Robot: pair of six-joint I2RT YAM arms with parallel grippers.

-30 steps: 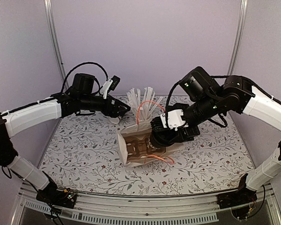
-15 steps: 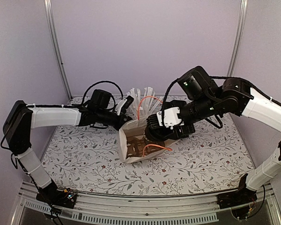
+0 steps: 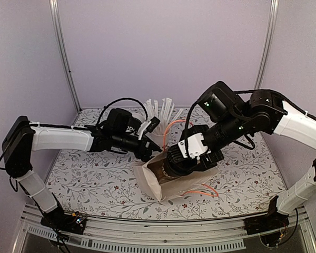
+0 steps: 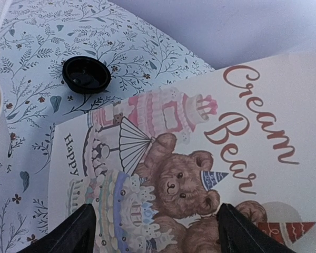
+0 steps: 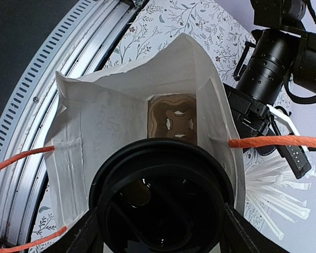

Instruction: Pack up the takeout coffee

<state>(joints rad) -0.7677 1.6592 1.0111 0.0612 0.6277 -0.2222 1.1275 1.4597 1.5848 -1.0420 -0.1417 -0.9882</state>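
The takeout coffee (image 5: 163, 195), a dark cup with a round black lid, sits between the fingers of my right gripper (image 5: 162, 219), which is shut on it. In the top view the cup (image 3: 171, 167) and right gripper (image 3: 175, 162) are at the mouth of a white paper bag (image 3: 147, 182) with orange handles. The bag (image 5: 105, 121) gapes open just beyond the lid, with a brown cardboard carrier (image 5: 172, 117) at its bottom. My left gripper (image 3: 151, 154) is open at the bag's far side. Its fingers (image 4: 79, 232) frame the printed "Cream Bear" face of the bag (image 4: 242, 121).
A white cup of wrapped sticks (image 3: 160, 113) stands behind the bag. A loose black lid (image 4: 86, 74) lies on the flowered tablecloth beyond the bag. One orange handle (image 3: 205, 191) trails onto the table at the right. The table's metal front rail (image 5: 68, 68) is close by.
The left arm has swung right and forward from the back left to the bag's side. The right gripper has kept the cup at the bag's mouth, and the bag now tilts up toward it.
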